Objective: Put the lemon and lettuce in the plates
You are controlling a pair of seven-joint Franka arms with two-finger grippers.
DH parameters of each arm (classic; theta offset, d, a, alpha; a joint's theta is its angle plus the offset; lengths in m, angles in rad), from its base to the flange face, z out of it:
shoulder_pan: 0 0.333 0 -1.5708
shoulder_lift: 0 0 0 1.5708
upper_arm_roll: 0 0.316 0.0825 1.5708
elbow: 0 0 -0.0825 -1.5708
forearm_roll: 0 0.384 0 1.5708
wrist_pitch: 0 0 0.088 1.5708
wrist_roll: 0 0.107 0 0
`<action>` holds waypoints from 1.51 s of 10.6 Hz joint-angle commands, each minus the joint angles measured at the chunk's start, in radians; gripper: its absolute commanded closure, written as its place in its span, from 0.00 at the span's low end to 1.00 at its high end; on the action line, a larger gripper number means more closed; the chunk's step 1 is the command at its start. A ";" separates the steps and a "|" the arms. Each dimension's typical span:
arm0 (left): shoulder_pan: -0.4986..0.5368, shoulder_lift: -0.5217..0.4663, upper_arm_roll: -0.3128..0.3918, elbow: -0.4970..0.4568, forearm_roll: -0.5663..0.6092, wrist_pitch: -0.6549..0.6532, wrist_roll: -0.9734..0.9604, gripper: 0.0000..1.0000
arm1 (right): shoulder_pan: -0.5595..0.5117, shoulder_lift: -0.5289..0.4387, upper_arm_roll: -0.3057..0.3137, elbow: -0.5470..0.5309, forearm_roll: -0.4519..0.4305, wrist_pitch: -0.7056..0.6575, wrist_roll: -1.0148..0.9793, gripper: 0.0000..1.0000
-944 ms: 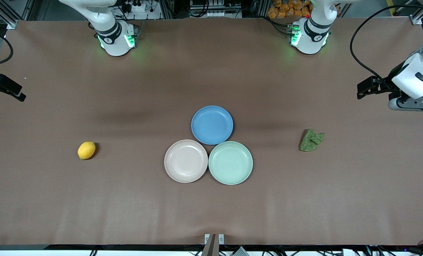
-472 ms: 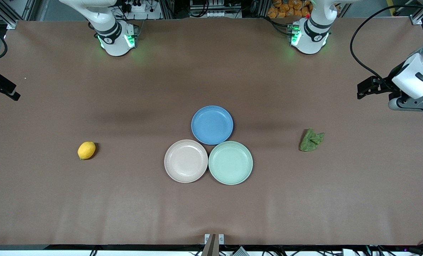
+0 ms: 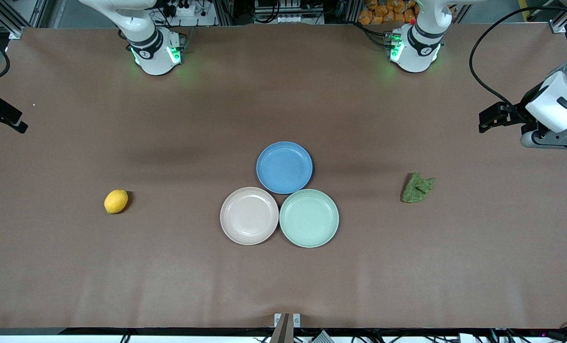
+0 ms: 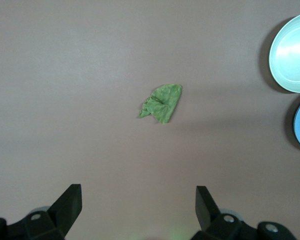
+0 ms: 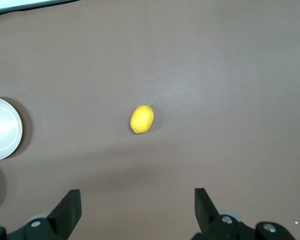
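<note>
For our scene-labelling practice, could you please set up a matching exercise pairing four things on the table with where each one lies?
Things:
1. lemon
2. lettuce
3. blue plate
4. mint green plate

Places:
A. touching the pinkish-beige plate, on the side toward the left arm's end
B. alone on the table toward the right arm's end
C. the plate farthest from the front camera
D. alone on the table toward the left arm's end

Pairs: 1-B, 2-D, 3-C, 4-A

Lemon (image 3: 115, 201), lettuce (image 3: 416, 187) outside plates (image 3: 249, 216)
</note>
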 commanded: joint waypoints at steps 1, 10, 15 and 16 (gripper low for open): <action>0.005 0.007 -0.004 0.024 0.012 -0.021 -0.002 0.00 | -0.016 0.004 0.009 0.007 0.009 -0.014 0.008 0.00; 0.003 0.009 -0.004 0.024 0.010 -0.021 -0.003 0.00 | -0.032 0.101 0.008 -0.007 0.009 0.016 0.010 0.00; 0.003 0.007 -0.004 0.022 0.010 -0.021 -0.002 0.00 | -0.063 0.203 0.008 -0.007 0.009 0.118 0.010 0.00; 0.003 0.007 -0.004 0.022 0.010 -0.021 -0.002 0.00 | -0.078 0.229 0.008 -0.007 0.009 0.133 0.010 0.00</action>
